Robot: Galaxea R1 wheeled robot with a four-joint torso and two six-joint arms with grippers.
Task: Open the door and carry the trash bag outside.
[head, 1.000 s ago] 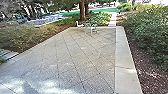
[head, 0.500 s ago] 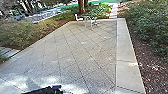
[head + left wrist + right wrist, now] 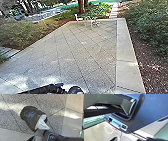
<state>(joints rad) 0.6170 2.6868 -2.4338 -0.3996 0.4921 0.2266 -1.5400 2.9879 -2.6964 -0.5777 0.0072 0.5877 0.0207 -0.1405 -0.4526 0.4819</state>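
Note:
In the head view, a length of my black left arm (image 3: pixel 42 89) reaches in along the bottom edge, ending in a rounded dark part. The black trash bag (image 3: pixel 29 115) shows in the left wrist view against the speckled paving, with crumpled whitish material at one end. Whether it rests on the ground or hangs above it, I cannot tell. Its hold by my left gripper cannot be made out either.
A paved patio (image 3: pixel 82 55) stretches ahead, bordered by a pale concrete strip (image 3: pixel 126 55) on the right. White chairs (image 3: pixel 78 18) and a small table stand at its far end, near tree trunks. Bushes (image 3: pixel 150 27) and mulch lie to the right, more shrubs to the left.
The head view has tilted further downward. My left arm has come into it at the bottom edge and reaches further right than half a second ago.

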